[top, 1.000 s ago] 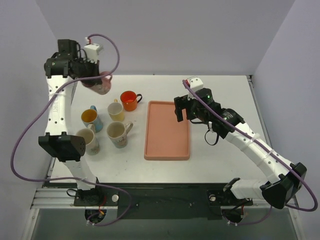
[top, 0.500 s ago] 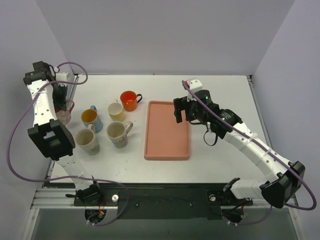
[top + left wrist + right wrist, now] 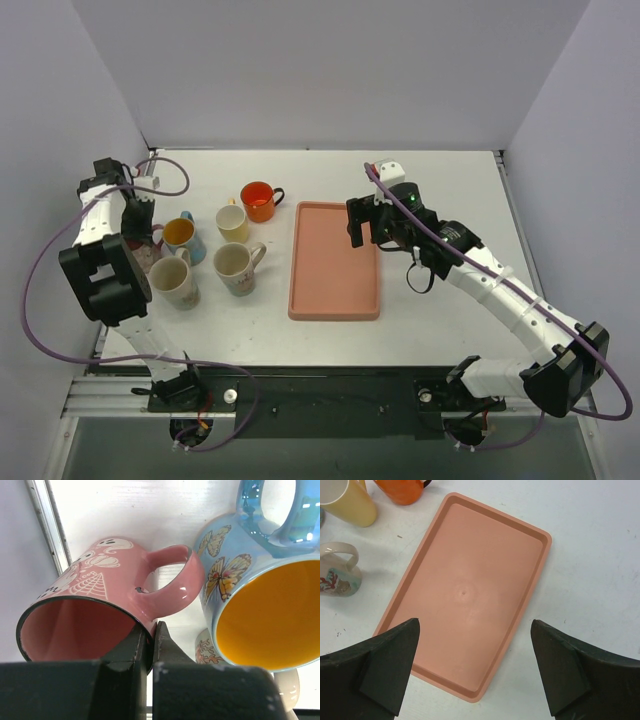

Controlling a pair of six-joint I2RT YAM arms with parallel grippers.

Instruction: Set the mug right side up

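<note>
The left gripper point(image 3: 150, 633) was clamped on the rim of the pink mug point(image 3: 92, 572) beside its handle, mouth toward the wrist camera (probably upright, though that close view left it unsure). The mug was far left of the tray point(image 3: 470, 595), just left of the blue mug point(image 3: 260, 610). The right gripper point(image 3: 475, 625) hung over the tray, jaws wide apart.

**Robotics laboratory: enclosed manipulation test cell**

A white table point(image 3: 440, 170) is enclosed on three sides by plain, pale walls point(image 3: 330, 70). Two robot arms, the left arm point(image 3: 100, 275) and the right arm point(image 3: 500, 290), are mounted on a metal rail point(image 3: 110, 395) at the near edge. Exposed purple cables point(image 3: 30, 300) are routed along both. The table is laid out with a group of mugs point(image 3: 234, 262) and a salmon-coloured tray point(image 3: 335, 270).
</note>
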